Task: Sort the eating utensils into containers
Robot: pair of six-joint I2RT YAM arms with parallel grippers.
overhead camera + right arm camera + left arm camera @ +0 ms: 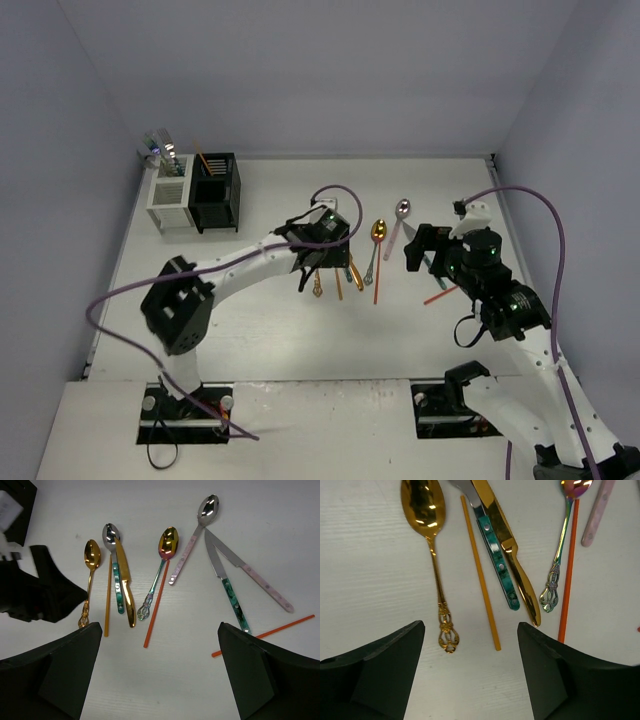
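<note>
gold spoon (434, 565), left gripper (470, 630) above (jaws apart)

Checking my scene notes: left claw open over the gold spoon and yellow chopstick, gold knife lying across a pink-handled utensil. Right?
Not quite: the left wrist view shows the gold knife lying across a teal-handled utensil, not pink. The rest holds: left claw open over the gold spoon and yellow chopstick.

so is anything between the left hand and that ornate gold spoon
Nothing visible does. The left hand is open over the gold spoon, whose handle end lies inside its opening. The yellow chopstick lies beside the spoon, apart from it, not across it.
</note>
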